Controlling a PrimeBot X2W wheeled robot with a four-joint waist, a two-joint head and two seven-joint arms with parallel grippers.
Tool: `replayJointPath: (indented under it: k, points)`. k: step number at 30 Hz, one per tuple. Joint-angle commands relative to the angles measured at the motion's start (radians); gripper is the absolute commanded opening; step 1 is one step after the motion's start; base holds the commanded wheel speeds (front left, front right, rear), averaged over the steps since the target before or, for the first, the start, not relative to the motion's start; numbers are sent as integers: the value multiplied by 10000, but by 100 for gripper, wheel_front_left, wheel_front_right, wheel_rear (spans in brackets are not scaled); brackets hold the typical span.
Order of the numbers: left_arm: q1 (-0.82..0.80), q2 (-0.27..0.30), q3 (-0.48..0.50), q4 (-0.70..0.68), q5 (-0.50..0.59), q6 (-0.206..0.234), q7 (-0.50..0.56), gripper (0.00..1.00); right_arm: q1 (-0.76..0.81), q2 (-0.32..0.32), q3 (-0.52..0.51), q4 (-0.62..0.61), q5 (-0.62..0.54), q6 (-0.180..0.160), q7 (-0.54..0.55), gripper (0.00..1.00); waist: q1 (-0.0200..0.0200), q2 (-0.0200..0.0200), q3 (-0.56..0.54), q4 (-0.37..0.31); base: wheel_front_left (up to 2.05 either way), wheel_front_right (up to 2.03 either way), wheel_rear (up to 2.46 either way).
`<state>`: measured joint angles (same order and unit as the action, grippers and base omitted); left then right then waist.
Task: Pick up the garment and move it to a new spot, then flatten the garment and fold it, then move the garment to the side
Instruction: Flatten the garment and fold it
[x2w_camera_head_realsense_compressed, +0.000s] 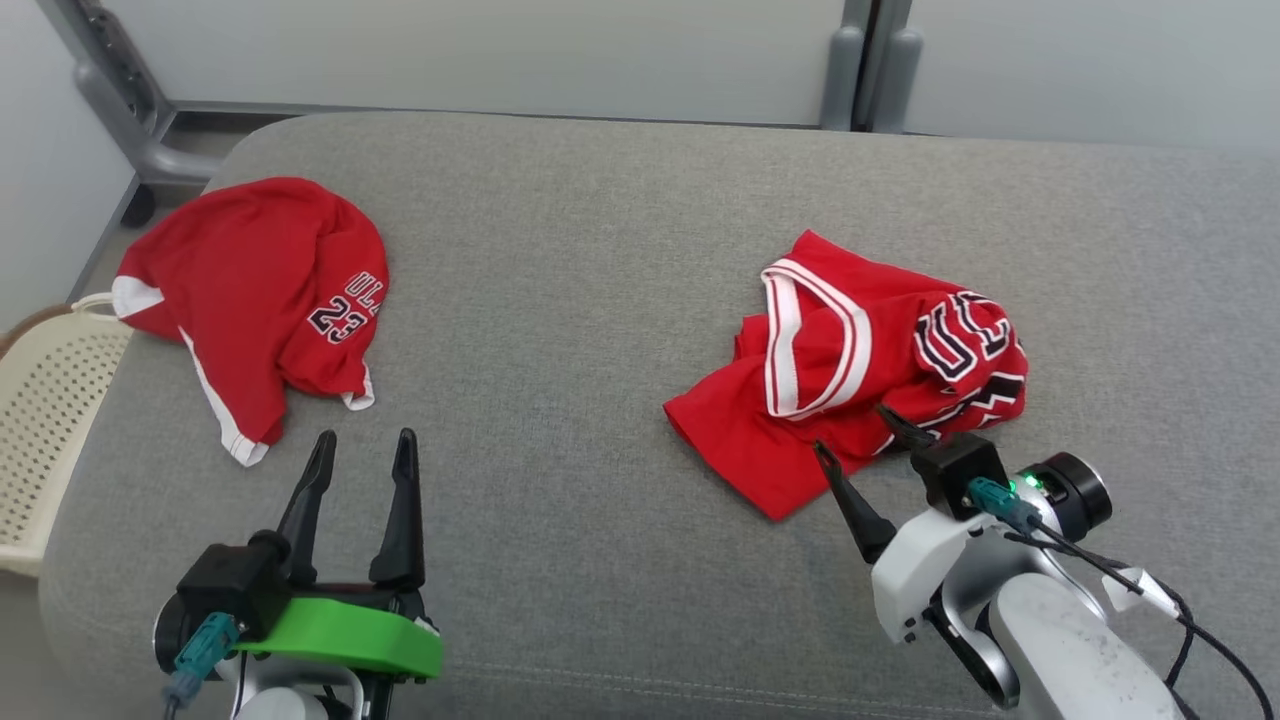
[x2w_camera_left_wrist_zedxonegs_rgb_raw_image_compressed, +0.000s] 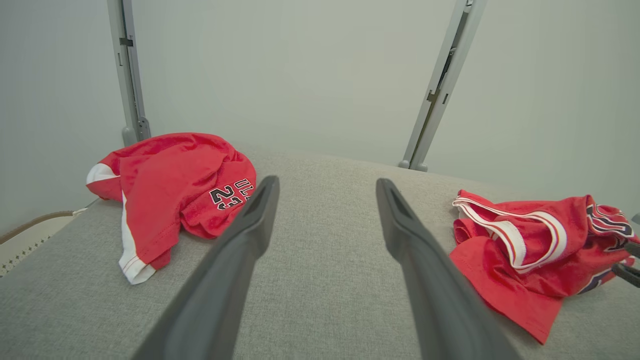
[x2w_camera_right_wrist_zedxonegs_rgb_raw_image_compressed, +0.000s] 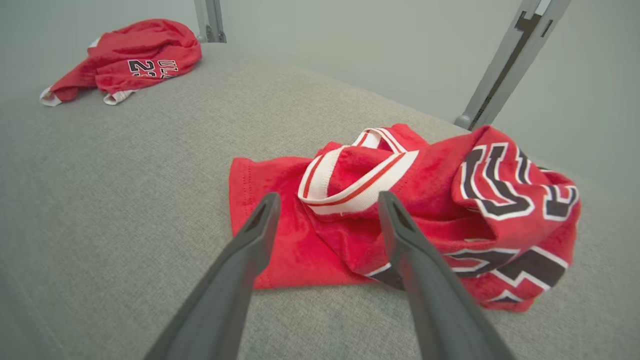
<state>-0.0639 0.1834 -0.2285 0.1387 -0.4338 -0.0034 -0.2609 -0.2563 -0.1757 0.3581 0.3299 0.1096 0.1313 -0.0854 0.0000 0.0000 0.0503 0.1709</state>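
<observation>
A crumpled red jersey garment (x2w_camera_head_realsense_compressed: 870, 345) (x2w_camera_left_wrist_zedxonegs_rgb_raw_image_compressed: 520, 250) (x2w_camera_right_wrist_zedxonegs_rgb_raw_image_compressed: 440, 205) with white-trimmed neckline and black lettering lies on the right of the grey cushion (x2w_camera_head_realsense_compressed: 600, 300). My right gripper (x2w_camera_head_realsense_compressed: 851, 428) (x2w_camera_right_wrist_zedxonegs_rgb_raw_image_compressed: 329, 195) is open, its fingertips over the garment's near edge, with nothing between them. A second red piece (x2w_camera_head_realsense_compressed: 250, 280) (x2w_camera_left_wrist_zedxonegs_rgb_raw_image_compressed: 170, 175) (x2w_camera_right_wrist_zedxonegs_rgb_raw_image_compressed: 135, 50), marked 23 with white trim, lies bunched at the far left. My left gripper (x2w_camera_head_realsense_compressed: 365, 437) (x2w_camera_left_wrist_zedxonegs_rgb_raw_image_compressed: 327, 180) stands open over bare cushion just in front of that piece, apart from it.
A cream perforated basket (x2w_camera_head_realsense_compressed: 50, 400) sits beside the cushion's left edge. Grey metal posts (x2w_camera_head_realsense_compressed: 860, 60) and a pale wall stand behind the cushion. Bare grey cushion stretches between the two red pieces.
</observation>
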Motion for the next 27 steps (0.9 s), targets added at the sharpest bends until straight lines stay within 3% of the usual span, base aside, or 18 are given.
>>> replayJointPath:
  k: [1,9,20,21,22,23,27]
  points:
    - [-211,-79,-6,80,99,-106,-35,100,-325,-188,181,246,90,-10,146,100,0,0,508,612,0,0,0]
    - [-599,-638,174,229,342,-507,-35,100,-1637,-783,806,1477,270,-10,603,100,0,0,1171,1249,0,0,0]
    - [-787,-1109,655,452,699,-898,-36,100,-2930,-1104,1382,2526,-147,-10,1654,97,0,0,1546,1270,0,0,0]
    - [-796,-1134,685,461,725,-936,-37,100,-2985,-1114,1406,2548,-123,-10,1678,44,0,0,1557,1267,0,0,0]
    - [-810,-1154,720,469,759,-947,-36,100,-3025,-1121,1404,2562,-82,-10,1735,27,0,0,1570,1263,0,0,0]
    - [-829,-1178,755,470,781,-962,-36,100,-3055,-1102,1407,2517,-56,-10,1738,2,0,0,1582,1259,0,0,0]
    - [-853,-1230,890,457,891,-1030,-38,100,-2955,-1039,1260,2289,111,-10,1779,0,0,0,1619,1195,0,0,0]
